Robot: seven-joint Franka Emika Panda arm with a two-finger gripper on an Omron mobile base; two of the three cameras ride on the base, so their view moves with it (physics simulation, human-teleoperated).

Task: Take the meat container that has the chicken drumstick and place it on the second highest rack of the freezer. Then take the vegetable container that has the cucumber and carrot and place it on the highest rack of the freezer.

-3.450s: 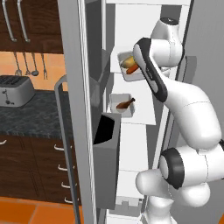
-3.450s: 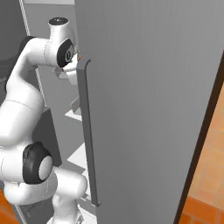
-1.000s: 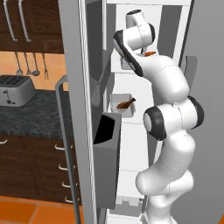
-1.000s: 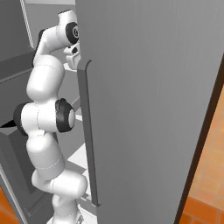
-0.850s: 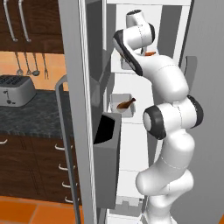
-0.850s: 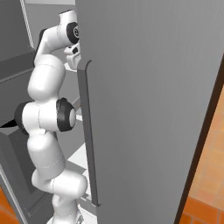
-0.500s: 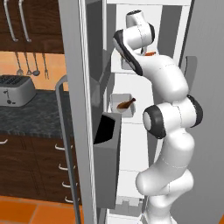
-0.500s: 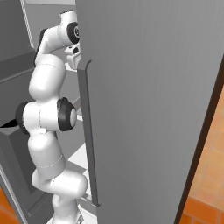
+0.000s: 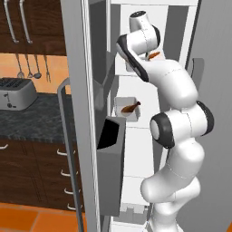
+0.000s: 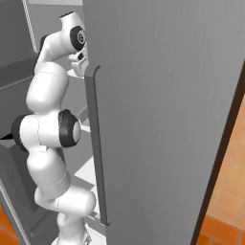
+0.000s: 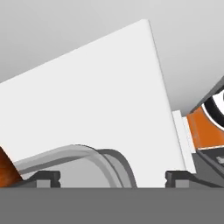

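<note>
**A:** Closest to us, does that open freezer door (image 9: 74,68) with the dark bin (image 9: 111,149) on it worry you?

**B:** A little. The arm's big elbow (image 9: 181,129) sits between the door and the far wall of the freezer (image 9: 131,190). I reckon a wide swing on the way out could knock the bin or push the door.

**A:** And the meat container (image 9: 124,111), just past the elbow?

**B:** It's lying flat on its rack with the chicken drumstick (image 9: 130,107) inside, so that half of the job looks done. The forearm passes just in front of it, though. If the arm drops while backing out, it could nudge the tray towards the edge.

**A:** Further up, what's the hand (image 11: 112,177) doing?

**B:** It's in at the upper rack (image 9: 120,69), fingers spread wide and clamping nothing. The grey rim of the vegetable container (image 11: 83,153) curves right between the two tips, close to the hand.

**A:** So the tray is on that rack?

**B:** It looks like it. The carrot (image 9: 154,55) pokes out behind the wrist up there. I can't make out the cucumber, or how much of the tray is on the rack.

**A:** What's the worst case?

**B:** A fingertip hooks that rim as the hand pulls back and drags the tray off the rack. Lifting clear first, then backing out straight, seems the safest way out
</note>
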